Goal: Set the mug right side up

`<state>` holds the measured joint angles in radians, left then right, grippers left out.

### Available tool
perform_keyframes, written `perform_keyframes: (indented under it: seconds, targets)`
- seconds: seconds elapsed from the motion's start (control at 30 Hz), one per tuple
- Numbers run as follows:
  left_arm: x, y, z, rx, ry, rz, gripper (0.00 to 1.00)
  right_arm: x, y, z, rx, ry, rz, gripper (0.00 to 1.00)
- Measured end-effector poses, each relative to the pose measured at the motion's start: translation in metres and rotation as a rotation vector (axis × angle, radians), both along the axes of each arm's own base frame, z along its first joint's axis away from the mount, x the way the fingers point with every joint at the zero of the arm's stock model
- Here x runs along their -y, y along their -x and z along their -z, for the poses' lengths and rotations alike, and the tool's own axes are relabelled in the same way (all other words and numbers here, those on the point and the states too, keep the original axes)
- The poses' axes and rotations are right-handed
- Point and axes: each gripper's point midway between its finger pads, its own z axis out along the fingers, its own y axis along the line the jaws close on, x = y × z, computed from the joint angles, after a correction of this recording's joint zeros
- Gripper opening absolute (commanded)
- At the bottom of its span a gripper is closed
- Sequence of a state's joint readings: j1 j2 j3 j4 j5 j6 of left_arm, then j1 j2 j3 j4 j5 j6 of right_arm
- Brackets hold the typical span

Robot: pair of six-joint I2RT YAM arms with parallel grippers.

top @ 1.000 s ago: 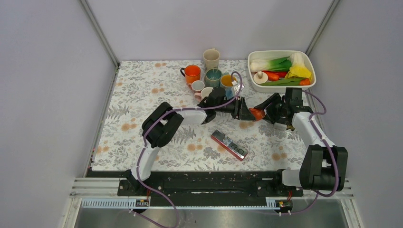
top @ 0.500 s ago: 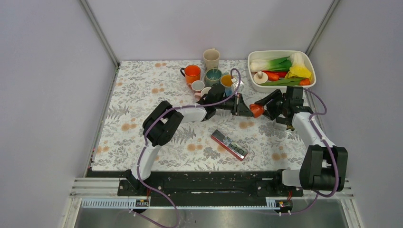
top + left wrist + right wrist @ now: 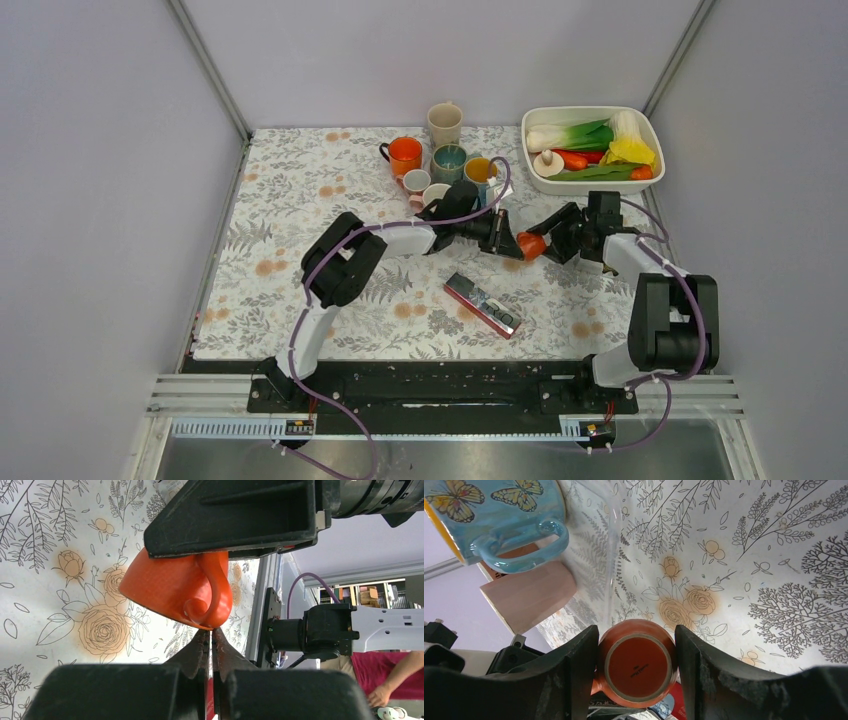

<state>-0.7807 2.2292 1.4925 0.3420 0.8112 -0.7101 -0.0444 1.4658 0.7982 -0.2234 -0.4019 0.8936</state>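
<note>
The small orange mug hangs just above the floral cloth, mid-right of the table. My right gripper is shut on its body. In the right wrist view the mug shows its round base toward the camera, with the fingers pressed on both sides. My left gripper comes in from the left and is shut. Seen from the left wrist, its closed tips touch the underside of the curled handle of the mug, with nothing between them.
Several upright mugs stand at the back centre: an orange one, a beige one, a teal one and a blue butterfly one. A white dish of vegetables sits back right. A flat red packet lies in front.
My left gripper has gone from open to shut, its tips now against the mug's handle. The right gripper has carried the mug slightly left and nearer.
</note>
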Motion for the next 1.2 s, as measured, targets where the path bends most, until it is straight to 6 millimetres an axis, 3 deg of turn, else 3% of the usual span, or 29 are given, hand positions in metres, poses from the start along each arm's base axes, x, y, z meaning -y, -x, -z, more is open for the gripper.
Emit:
perform_keyframes:
  seconds: [0.13, 0.23, 0.3, 0.47, 0.8, 0.87, 0.9, 1.03, 1.2]
  targets:
    - [0.0, 0.001, 0.004, 0.001, -0.004, 0.004, 0.03, -0.001, -0.003, 0.007, -0.01, -0.004, -0.001, 0.42]
    - [0.004, 0.001, 0.004, -0.001, 0.011, 0.02, 0.27, -0.001, -0.004, 0.012, -0.012, -0.011, 0.011, 0.4]
    - [0.006, 0.001, 0.003, -0.005, 0.018, 0.025, 0.35, -0.001, -0.004, 0.015, -0.014, -0.015, 0.026, 0.39]
    - [0.009, 0.0, 0.0, -0.014, 0.025, 0.017, 0.35, -0.001, -0.008, 0.015, -0.01, -0.044, 0.064, 0.38]
    - [0.005, -0.02, 0.017, 0.0, -0.082, -0.042, 0.49, -0.01, -0.005, 0.009, 0.026, -0.093, 0.143, 0.34]
    - [0.004, -0.022, 0.018, 0.015, -0.1, -0.046, 0.46, -0.011, -0.004, 0.009, 0.029, -0.095, 0.16, 0.34]
    - [0.004, -0.024, 0.019, 0.023, -0.108, -0.049, 0.39, -0.011, -0.003, 0.009, 0.031, -0.097, 0.171, 0.34]
    - [0.003, -0.021, 0.013, 0.013, -0.092, -0.023, 0.0, -0.008, -0.008, 0.013, 0.033, -0.106, 0.255, 0.35]
    - [0.005, -0.022, 0.01, 0.021, -0.08, -0.021, 0.0, -0.007, -0.009, 0.013, 0.029, -0.109, 0.269, 0.52]
